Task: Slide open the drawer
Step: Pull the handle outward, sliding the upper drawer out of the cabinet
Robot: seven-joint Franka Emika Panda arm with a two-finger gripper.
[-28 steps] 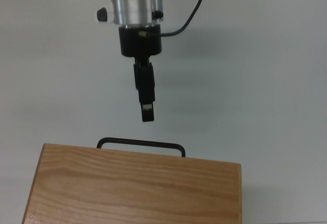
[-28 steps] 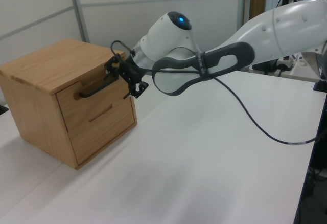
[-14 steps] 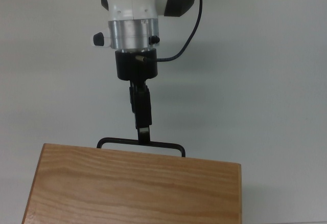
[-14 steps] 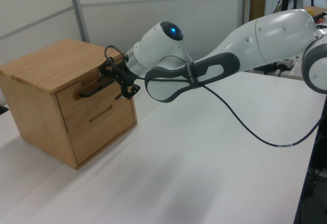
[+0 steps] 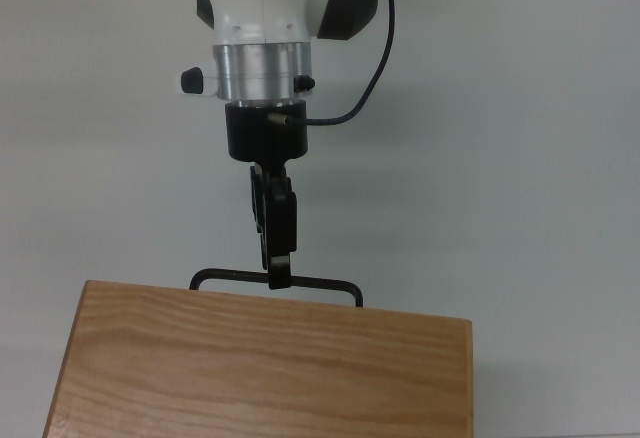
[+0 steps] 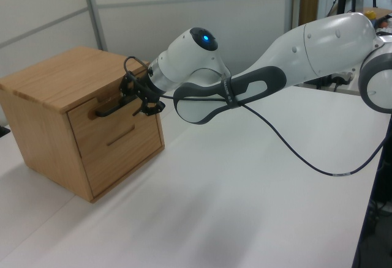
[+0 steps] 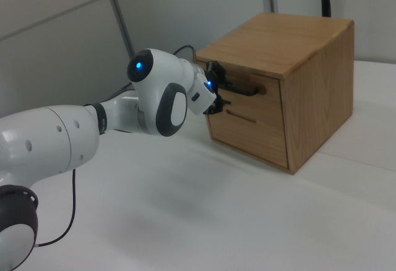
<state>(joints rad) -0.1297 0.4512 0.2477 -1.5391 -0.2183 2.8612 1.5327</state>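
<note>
black claw (image 5: 278, 276) now at handle (image 5: 320, 285)

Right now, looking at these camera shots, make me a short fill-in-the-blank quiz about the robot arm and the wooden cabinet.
1. The robot's black hand is at the drawer's black curved bar ____.
2. The light wooden drawer is the ____ of the two in the grained wooden cabinet.
3. The cabinet stands on a ____ table.
4. The drawer front sits ____ with the cabinet face.

Missing words: handle; upper; white; flush
</note>
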